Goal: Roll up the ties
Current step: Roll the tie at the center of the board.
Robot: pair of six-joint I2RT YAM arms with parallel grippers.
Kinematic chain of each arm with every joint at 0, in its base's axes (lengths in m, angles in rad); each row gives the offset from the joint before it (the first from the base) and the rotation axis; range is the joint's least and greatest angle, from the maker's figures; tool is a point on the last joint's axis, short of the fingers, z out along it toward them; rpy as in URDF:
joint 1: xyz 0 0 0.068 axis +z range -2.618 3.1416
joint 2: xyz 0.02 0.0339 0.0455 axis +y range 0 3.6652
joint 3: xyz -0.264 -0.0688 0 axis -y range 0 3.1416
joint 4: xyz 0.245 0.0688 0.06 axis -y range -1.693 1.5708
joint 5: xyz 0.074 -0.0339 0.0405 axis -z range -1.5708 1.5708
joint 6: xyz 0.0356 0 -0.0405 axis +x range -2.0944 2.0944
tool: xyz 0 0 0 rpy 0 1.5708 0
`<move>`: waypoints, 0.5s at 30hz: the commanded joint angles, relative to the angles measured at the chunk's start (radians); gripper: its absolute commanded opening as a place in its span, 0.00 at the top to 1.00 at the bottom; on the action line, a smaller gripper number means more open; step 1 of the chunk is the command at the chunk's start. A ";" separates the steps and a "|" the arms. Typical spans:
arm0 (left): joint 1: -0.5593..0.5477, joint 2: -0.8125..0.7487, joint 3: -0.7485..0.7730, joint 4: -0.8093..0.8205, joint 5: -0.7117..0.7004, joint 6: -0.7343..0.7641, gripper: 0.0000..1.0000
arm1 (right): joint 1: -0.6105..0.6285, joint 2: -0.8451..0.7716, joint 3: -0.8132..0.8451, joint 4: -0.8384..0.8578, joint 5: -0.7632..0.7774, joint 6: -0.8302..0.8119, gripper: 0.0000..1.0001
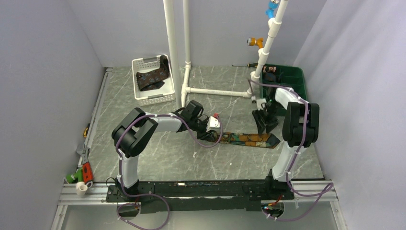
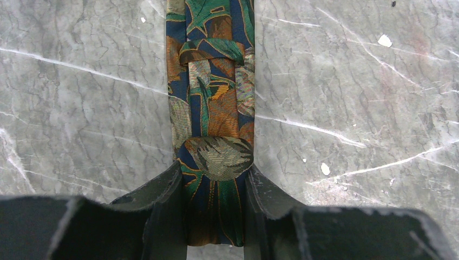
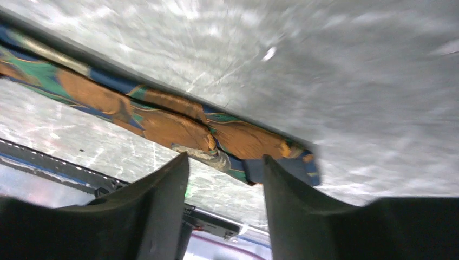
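Observation:
One tie (image 1: 249, 139), dark with orange and teal leaf print, lies flat across the marble table between the arms. My left gripper (image 1: 209, 133) is at its left end. In the left wrist view the left gripper (image 2: 216, 187) is shut on the rolled end of the tie (image 2: 219, 157), and the rest of the fabric runs straight away from the fingers. My right gripper (image 1: 265, 125) hovers over the wide right end. In the blurred right wrist view the right gripper (image 3: 224, 162) is open with nothing between its fingers, and the tie (image 3: 162, 122) lies just beyond the tips. A second tie (image 1: 153, 76) lies in the white basket (image 1: 155, 99).
A white PVC pipe frame (image 1: 210, 91) stands behind the tie, with a green bin (image 1: 293, 76) at the back right. Hand tools (image 1: 84, 172) lie at the table's left edge. A screwdriver (image 1: 244, 64) rests near the back wall.

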 commanded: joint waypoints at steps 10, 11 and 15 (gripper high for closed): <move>0.008 0.057 -0.066 -0.156 -0.180 0.005 0.85 | 0.125 -0.138 -0.084 0.331 -0.693 0.473 0.40; 0.007 0.059 -0.067 -0.157 -0.181 0.007 0.85 | 0.160 -0.137 -0.117 0.397 -0.706 0.528 0.41; 0.007 0.062 -0.064 -0.165 -0.180 0.004 0.85 | 0.274 -0.116 -0.232 0.591 -0.742 0.687 0.43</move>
